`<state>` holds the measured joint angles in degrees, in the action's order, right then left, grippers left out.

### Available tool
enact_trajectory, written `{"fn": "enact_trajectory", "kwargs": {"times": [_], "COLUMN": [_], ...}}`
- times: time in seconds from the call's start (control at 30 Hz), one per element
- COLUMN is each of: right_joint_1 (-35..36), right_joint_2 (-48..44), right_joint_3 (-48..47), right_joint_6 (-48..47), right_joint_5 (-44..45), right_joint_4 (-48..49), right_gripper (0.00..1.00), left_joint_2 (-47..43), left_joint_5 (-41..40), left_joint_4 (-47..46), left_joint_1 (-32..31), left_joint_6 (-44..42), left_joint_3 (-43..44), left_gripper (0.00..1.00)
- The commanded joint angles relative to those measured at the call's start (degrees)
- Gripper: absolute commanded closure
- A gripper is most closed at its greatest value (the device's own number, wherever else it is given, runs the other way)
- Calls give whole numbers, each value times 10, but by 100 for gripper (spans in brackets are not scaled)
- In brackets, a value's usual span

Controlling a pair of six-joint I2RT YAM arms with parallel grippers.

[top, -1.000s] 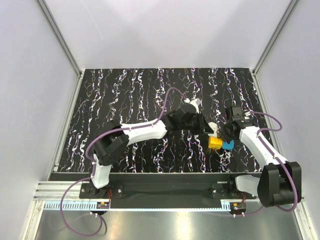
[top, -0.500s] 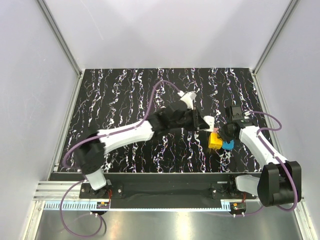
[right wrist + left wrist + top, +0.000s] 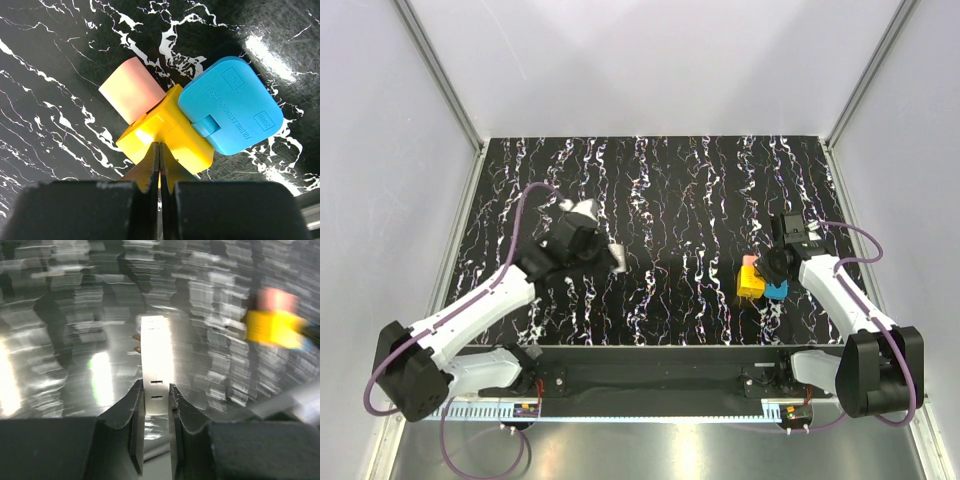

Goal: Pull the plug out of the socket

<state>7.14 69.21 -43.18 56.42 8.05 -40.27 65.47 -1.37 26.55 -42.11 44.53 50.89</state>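
The yellow socket block (image 3: 750, 284) lies on the black marbled table at the right, with a pink plug (image 3: 750, 262) and a blue plug (image 3: 777, 291) in it. My right gripper (image 3: 772, 268) is shut, with its tips resting on the yellow socket (image 3: 170, 130) between the pink plug (image 3: 131, 90) and the blue plug (image 3: 230, 112). My left gripper (image 3: 610, 255) is far left of the socket and is shut on a white plug (image 3: 156, 360), whose metal pins show at its side. The left wrist view is blurred, with the socket (image 3: 272, 327) at its right.
The table (image 3: 670, 190) has grey walls at the back and on both sides. A metal rail (image 3: 640, 350) runs along the near edge by the arm bases. Purple cables loop off both arms.
My left arm has swung left, away from the socket, carrying the white plug out of it. The right gripper has stayed on the yellow socket.
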Motion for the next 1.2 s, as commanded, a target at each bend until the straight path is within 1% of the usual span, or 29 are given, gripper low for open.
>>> {"fn": "enact_trajectory", "kwargs": {"times": [0.0,0.03,0.07,0.2,0.3,0.4,0.53,0.67,0.83,0.9,1.03,1.1,1.17], "right_joint_1": [0,0,0,0,0,0,-1,0,1,1,2,2,1], "right_joint_2": [30,33,33,42,50,54,59,47,-10,-31,-82,-90,-87], "right_joint_3": [35,34,35,31,28,20,4,-7,-9,-3,17,27,29], "right_joint_6": [-35,-37,-40,-45,-44,-51,-56,-54,-58,-60,-60,-60,-67], "right_joint_5": [52,54,57,35,28,31,20,21,25,29,36,42,40], "right_joint_4": [-86,-87,-86,-87,-91,-96,-110,-125,-124,-119,-102,-88,-80], "right_gripper": [100,100,100,100,100,100,98,97,96,96,96,93,92], "left_joint_2": [-24,-27,-32,-85,-91,-79,-30,44,101,126,156,171,185], "left_joint_5": [-61,-98,-112,-153,-186,-207,-222,-234,-262,-268,-294,-295,-295], "left_joint_4": [139,155,176,170,171,166,163,165,170,175,205,207,209], "left_joint_1": [44,44,44,44,44,45,51,60,70,71,71,71,71], "left_joint_6": [-34,-33,-25,13,16,20,5,-15,-31,-50,-64,-71,-74], "left_joint_3": [-6,-4,-6,-43,-59,-62,-43,-12,9,25,55,61,67], "left_gripper": [100,100,100,100,100,99,99,100,100,100,100,99,99]}}
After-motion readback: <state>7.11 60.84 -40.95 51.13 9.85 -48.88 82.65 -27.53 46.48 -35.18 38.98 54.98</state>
